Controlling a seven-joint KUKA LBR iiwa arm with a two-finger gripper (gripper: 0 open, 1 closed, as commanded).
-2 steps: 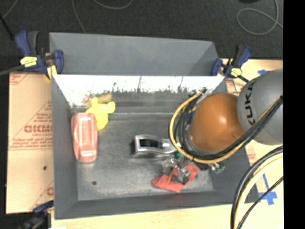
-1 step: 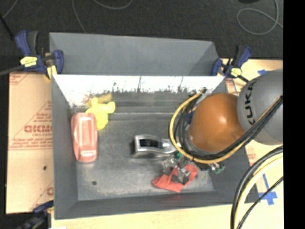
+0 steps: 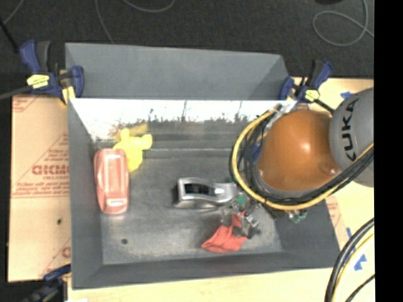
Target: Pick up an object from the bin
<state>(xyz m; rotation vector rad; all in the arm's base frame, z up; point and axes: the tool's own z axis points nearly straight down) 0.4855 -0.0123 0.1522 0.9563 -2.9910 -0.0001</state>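
four loose things lie in the dull grey metal bin (image 3: 157, 241): a smooth pink block (image 3: 112, 180) and lumpy yellow piece (image 3: 133, 146) at left, a shiny silver piece (image 3: 200, 194) mid-floor, a crumpled red scrap (image 3: 221, 240) just beside it. the gripper (image 3: 243, 218), half hidden under a glossy orange dome (image 3: 296, 153), sits between those two; open or closed cannot be told.

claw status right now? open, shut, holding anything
Claw: cannot be told whether open or shut; it is by the red crumpled thing and the silver object.
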